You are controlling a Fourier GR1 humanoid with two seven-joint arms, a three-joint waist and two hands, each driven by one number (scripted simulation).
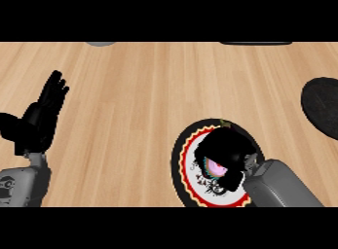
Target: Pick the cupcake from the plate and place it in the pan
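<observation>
Right robot hand [229,146] curled over pink-iced cupcake [216,168] on round red-and-black-rimmed plate [188,146], apparently gripping for lift. Round black pan [329,109] waits far right. Left robot hand [38,119] open, resting clear at left.

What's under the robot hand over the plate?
A pink bit of cupcake shows under the right robot hand, which curls round it above the plate. The rest of the cupcake is covered.

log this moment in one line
phase: grasp | right robot hand curled round cupcake over plate | left robot hand open, resting at left | pan at right edge, apart from plate
</observation>
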